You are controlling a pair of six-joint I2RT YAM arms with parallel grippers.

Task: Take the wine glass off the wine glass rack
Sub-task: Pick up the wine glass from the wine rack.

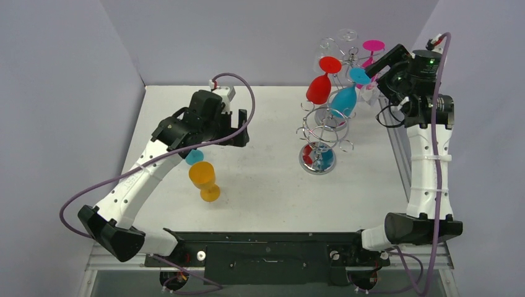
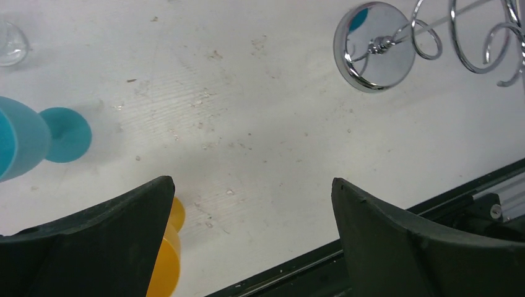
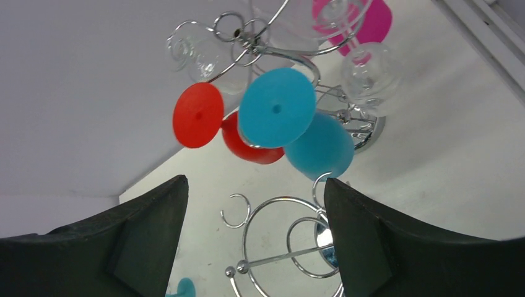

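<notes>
While both pairs of fingers stand spread with nothing between them, the step in hand falls to the right arm. The right fingers [image 3: 142, 241] are held high beside the wine glass rack [image 1: 317, 167] and aimed at the blue wine glass [image 3: 322, 151]. That glass hangs bowl-down from an upper wire arm, with its foot [image 3: 277, 108] facing the wrist camera. No contact with it is evident.

A red wine glass [image 3: 247, 145] hangs just beside it, their outlines overlapping in the wrist view. A pink glass [image 3: 374, 21] and clear glasses [image 3: 371, 71] hang beyond.

The left fingers [image 2: 111, 241] hover over the worktop [image 1: 266, 192], well apart from the rack. An orange glass [image 1: 203, 176] and a teal glass [image 2: 25, 139] sit beneath them.

Assessment: approach stage, grasp not yet made.

Recommendations:
- Centre the stem or upper bowl between the fingers before closing.
- Close gently, as the thin glass is judged likely to slip or crack.
- Draw the foot out along the wire arm toward its open end, not straight down.
- Keep clear of the red neighbour.
- Move slowly, as a snag is judged able to drag or tip the wire rack.
</notes>
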